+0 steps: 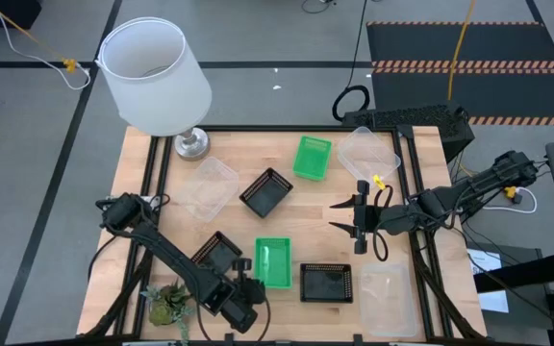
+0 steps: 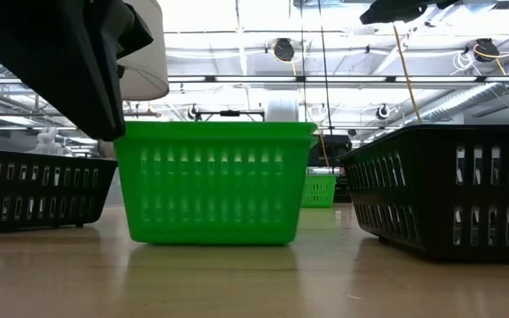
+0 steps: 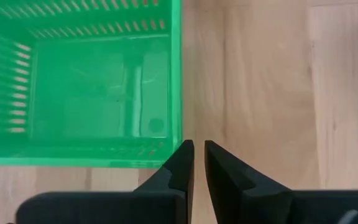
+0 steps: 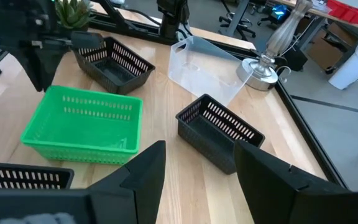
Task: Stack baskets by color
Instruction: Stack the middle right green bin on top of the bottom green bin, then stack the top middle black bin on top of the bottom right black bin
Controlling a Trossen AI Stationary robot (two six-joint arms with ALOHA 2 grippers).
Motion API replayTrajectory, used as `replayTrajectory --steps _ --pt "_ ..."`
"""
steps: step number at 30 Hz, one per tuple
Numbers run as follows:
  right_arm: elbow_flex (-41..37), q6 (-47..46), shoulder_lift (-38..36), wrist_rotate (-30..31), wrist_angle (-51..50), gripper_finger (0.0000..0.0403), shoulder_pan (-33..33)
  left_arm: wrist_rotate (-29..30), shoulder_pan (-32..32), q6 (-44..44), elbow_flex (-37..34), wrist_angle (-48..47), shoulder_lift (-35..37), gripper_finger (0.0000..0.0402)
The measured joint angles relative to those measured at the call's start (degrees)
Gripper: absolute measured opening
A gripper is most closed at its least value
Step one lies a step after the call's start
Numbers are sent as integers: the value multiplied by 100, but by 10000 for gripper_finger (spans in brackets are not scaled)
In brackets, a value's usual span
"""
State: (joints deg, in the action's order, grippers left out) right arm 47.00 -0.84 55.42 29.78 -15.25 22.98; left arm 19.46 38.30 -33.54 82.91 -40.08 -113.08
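Several baskets lie scattered upright on the wooden table. The green basket [image 1: 273,261] [image 3: 98,87] sits near the front, between a black basket [image 1: 217,255] and another black basket [image 1: 326,282]. My left gripper [image 1: 255,283] [image 3: 199,155] is tipped downward at this green basket's near corner. Its fingers are all but shut, with a thin slit and nothing between them. My right gripper [image 1: 358,222] [image 4: 197,168] hangs open above the table's right middle. Farther back sit a second green basket [image 1: 313,157], a black basket [image 1: 265,192] and clear baskets [image 1: 208,185] [image 1: 368,149]. My left gripper has one fingertip [image 3: 186,152] overlapping the green basket's corner rim [image 3: 178,134] in the left wrist view. Whether it touches the rim I cannot tell. The basket rests flat on the table.
A lamp with a white shade [image 1: 152,72] stands at the far left corner. A small potted plant [image 1: 166,303] sits at the near left corner. A clear basket [image 1: 388,288] lies at the near right. Bare wood [image 3: 260,93] shows beside the green basket.
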Motion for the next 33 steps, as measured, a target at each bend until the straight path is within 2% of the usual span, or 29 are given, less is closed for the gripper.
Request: replayTrajectory --steps 3,7,9,11,16,18,21,28,33 --pt "0 2 0 0 -4 187 0 -34 2 16 0 7 2 40" --pt "0 28 0 -2 -46 187 0 -703 16 20 0 -24 223 40" --pt "0 17 0 -2 -82 187 0 -775 70 93 2 -36 451 40" --pt "0 -35 0 -2 -113 187 0 -591 127 268 12 -102 673 40" --pt "-2 -146 0 -2 -176 187 0 440 104 822 14 -468 1172 40" --pt "-20 -148 0 -2 -167 187 0 638 27 1141 9 -591 1336 40" --pt "-147 -151 -4 2 -150 187 0 654 -214 1582 -154 -631 1596 40" --pt "-402 -163 -2 2 -1 187 0 669 -984 2508 -1083 -631 2451 40" --pt "-402 -144 -4 2 42 187 0 673 -1680 2786 -1570 -91 2823 40"
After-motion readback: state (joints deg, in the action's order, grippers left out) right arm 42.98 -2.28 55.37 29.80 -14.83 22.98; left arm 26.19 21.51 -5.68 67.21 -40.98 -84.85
